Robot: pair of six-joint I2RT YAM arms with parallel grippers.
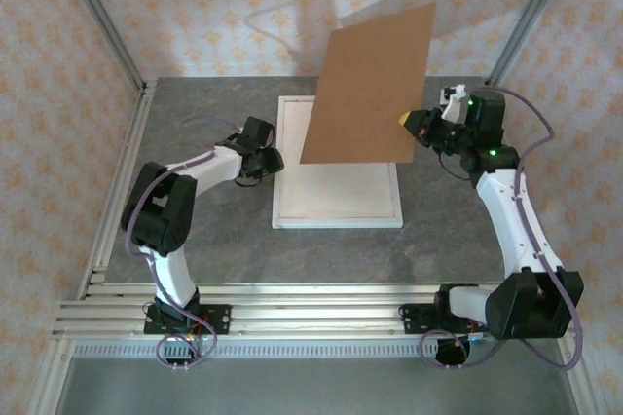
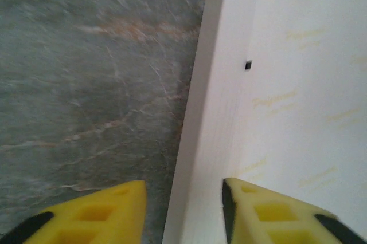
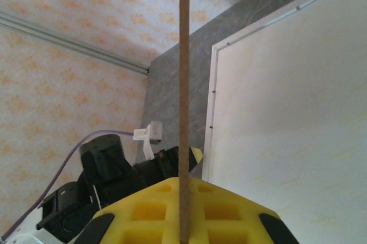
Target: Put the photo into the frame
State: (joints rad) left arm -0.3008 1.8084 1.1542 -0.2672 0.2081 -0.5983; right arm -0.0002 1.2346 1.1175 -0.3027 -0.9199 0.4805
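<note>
The frame (image 1: 336, 224) is lying flat at the middle of the table (image 1: 195, 123), back side up. A pale sheet (image 1: 336, 186) with faint yellowish script is resting inside its rim. That sheet may be the photo lying face down, but no printed face is showing, so I cannot tell.

The right gripper (image 1: 409, 120) is sitting off the frame's 3 o'clock side. It is closed tight on the right edge of the brown board (image 1: 370, 84), pinching it edge-on between its yellow fingers (image 3: 137, 209). It is holding the board tilted up in the air toward 1 o'clock. This is probably keeping the opening uncovered while the contents are being checked or settled.

The left gripper (image 1: 271, 160) is working at the 9 o'clock side. Its jaws are standing partly apart, straddling the white moulding (image 2: 200, 141), one finger over the stone and the other over the sheet. It is not clearly clamping anything. It is likely steadying the frame or nudging the sheet square against the rim.

The board is probably going down over the sheet next, and it could catch the rim if it is lowered at this slant.
</note>
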